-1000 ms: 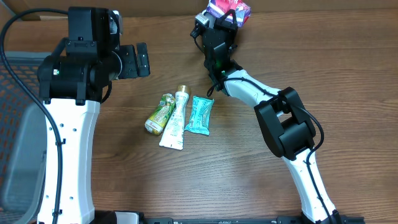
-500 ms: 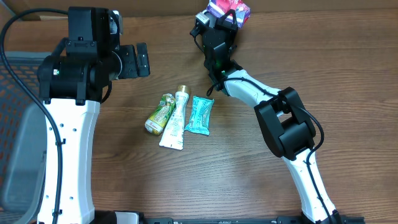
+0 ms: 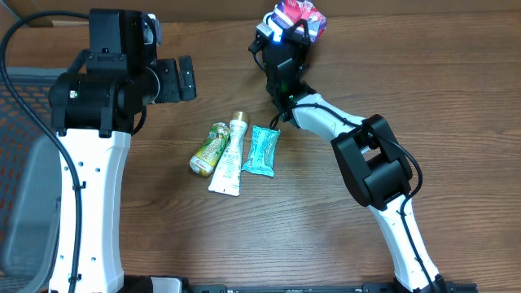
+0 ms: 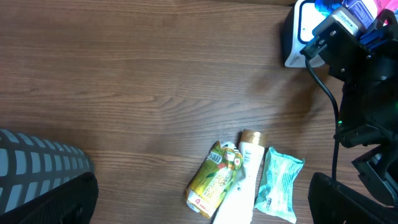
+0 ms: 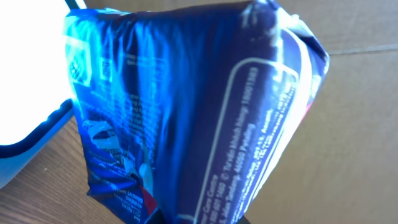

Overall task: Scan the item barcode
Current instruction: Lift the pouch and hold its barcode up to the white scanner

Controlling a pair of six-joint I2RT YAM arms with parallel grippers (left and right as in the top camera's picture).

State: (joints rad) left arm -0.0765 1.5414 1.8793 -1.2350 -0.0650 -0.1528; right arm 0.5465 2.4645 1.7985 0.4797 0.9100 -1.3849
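Far left: grey mesh basket (image 3: 18, 122) at the edge of the wooden table (image 3: 456, 98). Next, the left gripper (image 3: 177, 79), hanging over bare wood with jaws spread wide and holding nothing. Near the middle, three items lying side by side: a green pouch (image 3: 209, 149) touching a white tube (image 3: 229, 155) with a gold cap pointing to the far edge, then a teal packet (image 3: 262, 150) just beside the tube. Label print on all three too small to read from either the overhead or the left wrist view. Further right, at the far edge, a white scanner (image 4: 301, 28) glowing blue-white on its face. Just beside it, the right gripper (image 3: 295, 26), closed on a blue packet (image 3: 301, 14) and holding it raised close to the scanner's lit face. From the right wrist, blue packet (image 5: 186, 112) filling the frame, crinkled, with lines of fine white print and a white rounded outline, only some of it legible; bright scanner glow (image 5: 25, 81) at its left, plain cardboard (image 5: 360, 124) behind.
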